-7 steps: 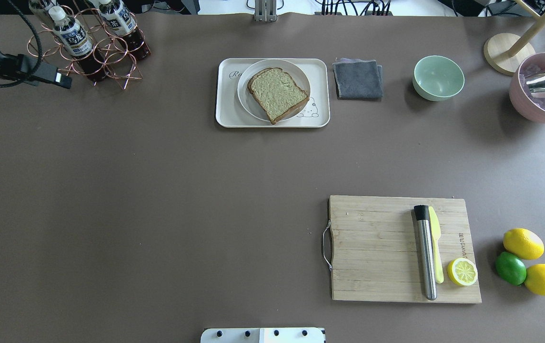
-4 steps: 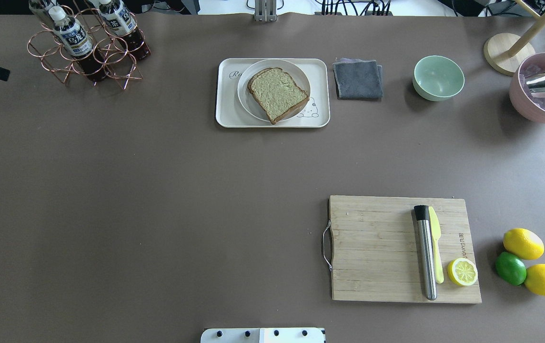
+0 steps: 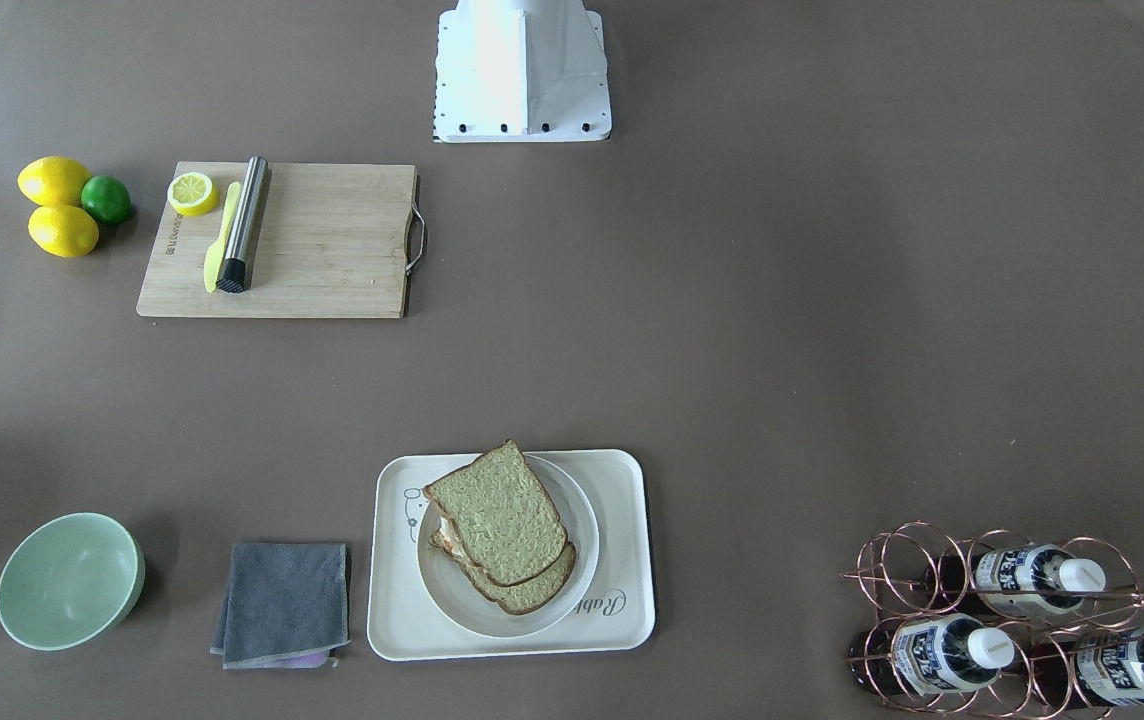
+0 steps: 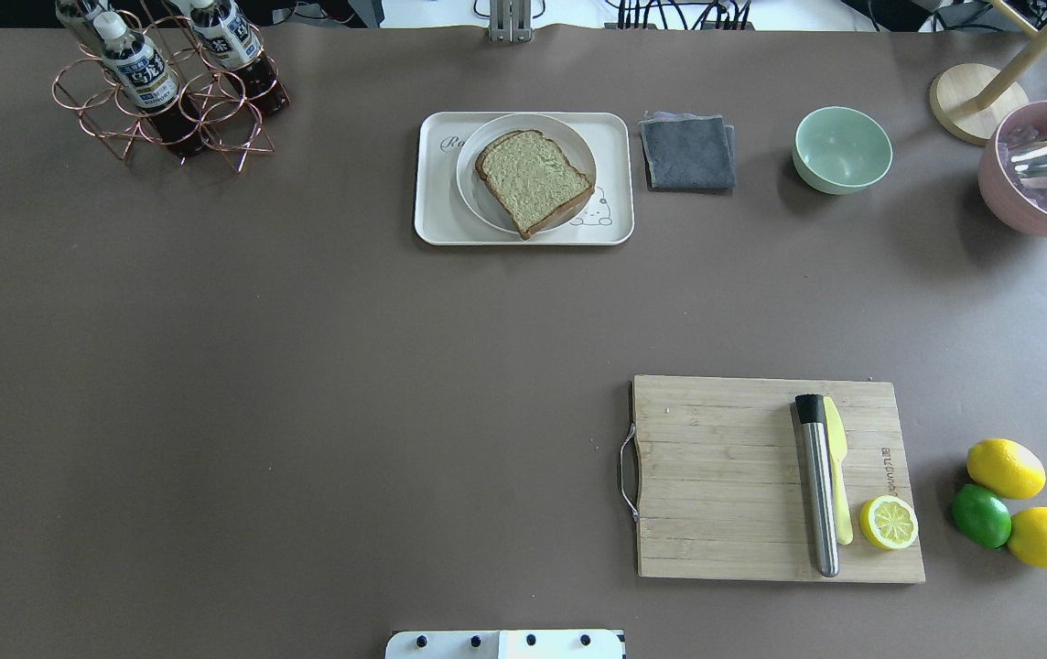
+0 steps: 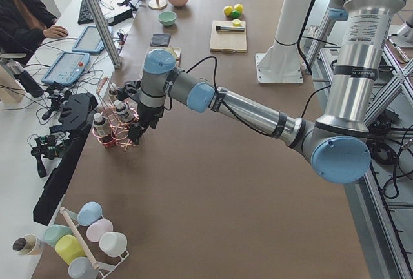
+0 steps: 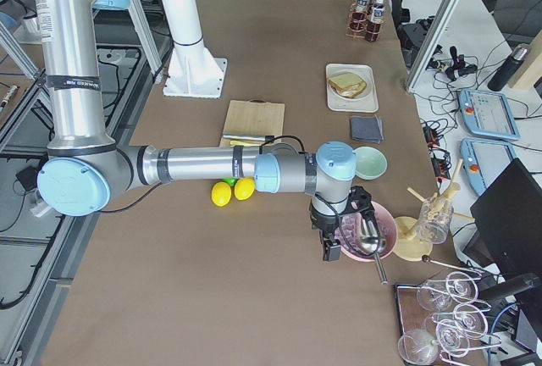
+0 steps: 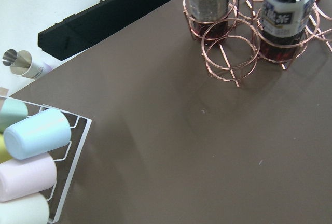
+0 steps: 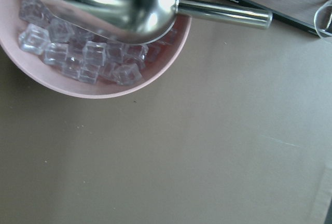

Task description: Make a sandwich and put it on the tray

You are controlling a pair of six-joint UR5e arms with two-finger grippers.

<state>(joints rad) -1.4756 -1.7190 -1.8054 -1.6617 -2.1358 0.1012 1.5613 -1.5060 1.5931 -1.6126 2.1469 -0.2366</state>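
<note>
The sandwich, two brown-crusted bread slices with a bit of egg white between them, lies on the round white plate. The plate stands on the cream tray at the far middle of the table. All three also show in the front view: the sandwich, the plate, the tray. My left gripper shows only in the left side view, above the bottle rack; it is open. My right gripper shows only in the right side view, by the pink bowl; it is open.
A copper rack of bottles stands far left. A grey cloth, a green bowl and a pink bowl of ice with a metal scoop lie right of the tray. A cutting board with tools sits near right, lemons beside it.
My left arm has drawn back leftward out of the overhead view. The sandwich, plate and tray have not moved.
</note>
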